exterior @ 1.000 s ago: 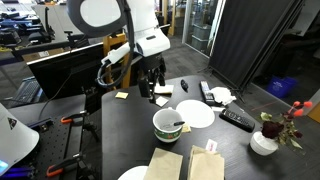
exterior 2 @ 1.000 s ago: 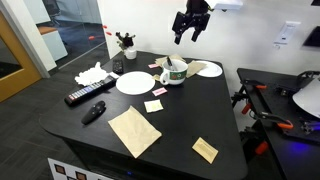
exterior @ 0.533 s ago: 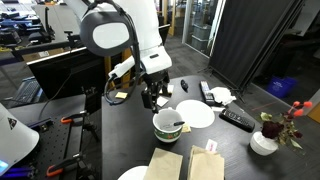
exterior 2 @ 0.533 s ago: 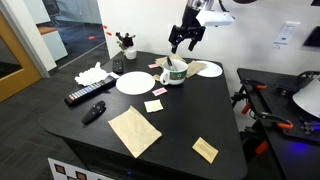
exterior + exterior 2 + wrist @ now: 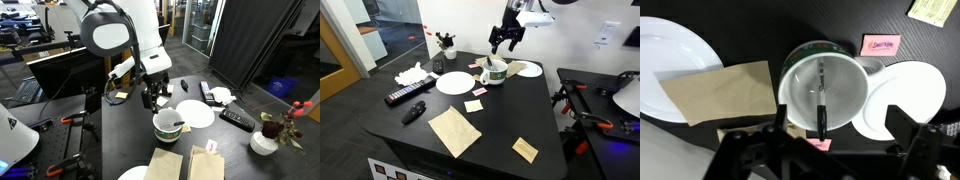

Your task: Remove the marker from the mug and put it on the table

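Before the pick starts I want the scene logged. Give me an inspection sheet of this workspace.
Surface: dark table, crowded.
Job's things: marker lies inside mug.
Clutter: plate, second plate, paper bag, remote, sweetener packets, flower pot.
Gripper: gripper open, above the mug, holding nothing.
Cables: nothing seen on the table.
Surroundings: dark curtain, orange clamps.

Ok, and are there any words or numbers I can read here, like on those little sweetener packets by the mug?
Only a little here can actually be read.
pink sweetener packet beside the mug: printed text, "Sweet'N Low".
yellow sweetener packet at the top corner of the wrist view: faint marks, too small to read.
Mug and brown paper: no writing shows on them.
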Tool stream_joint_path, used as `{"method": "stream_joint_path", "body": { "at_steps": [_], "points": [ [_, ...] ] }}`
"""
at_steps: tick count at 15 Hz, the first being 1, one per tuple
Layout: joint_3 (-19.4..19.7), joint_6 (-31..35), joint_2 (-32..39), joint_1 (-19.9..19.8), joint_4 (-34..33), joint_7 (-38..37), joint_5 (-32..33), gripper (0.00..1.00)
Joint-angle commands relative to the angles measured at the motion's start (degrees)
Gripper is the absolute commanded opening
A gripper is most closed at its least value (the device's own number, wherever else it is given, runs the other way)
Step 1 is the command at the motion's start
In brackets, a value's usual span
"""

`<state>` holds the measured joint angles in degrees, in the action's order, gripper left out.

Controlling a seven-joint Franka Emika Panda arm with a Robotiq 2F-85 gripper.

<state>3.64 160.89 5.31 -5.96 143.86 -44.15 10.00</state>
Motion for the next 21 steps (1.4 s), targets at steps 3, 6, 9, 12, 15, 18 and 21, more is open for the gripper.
{"method": "stream_joint_path", "body": {
  "at_steps": [3,6,9,12,15,18,21],
  "points": [
    [1.98,0.12,3.99,1.84,-2.76,4.01,-2.09,1.00],
    [2.42,-0.26,5.92,2.03,-4.39,5.84,-3.57,0.84],
    [2.91,-0.48,7.50,2.47,-6.00,8.49,-5.47,0.61],
    [3.43,-0.95,8.96,2.82,-7.68,11.10,-7.12,0.56],
    [4.09,-1.72,10.73,3.23,-9.42,12.18,-7.80,0.63],
    [4.64,-2.54,12.70,3.50,-11.01,13.55,-8.66,0.62],
    [5.20,-2.84,14.19,3.84,-12.05,13.72,-9.01,0.59]
  ]
}}
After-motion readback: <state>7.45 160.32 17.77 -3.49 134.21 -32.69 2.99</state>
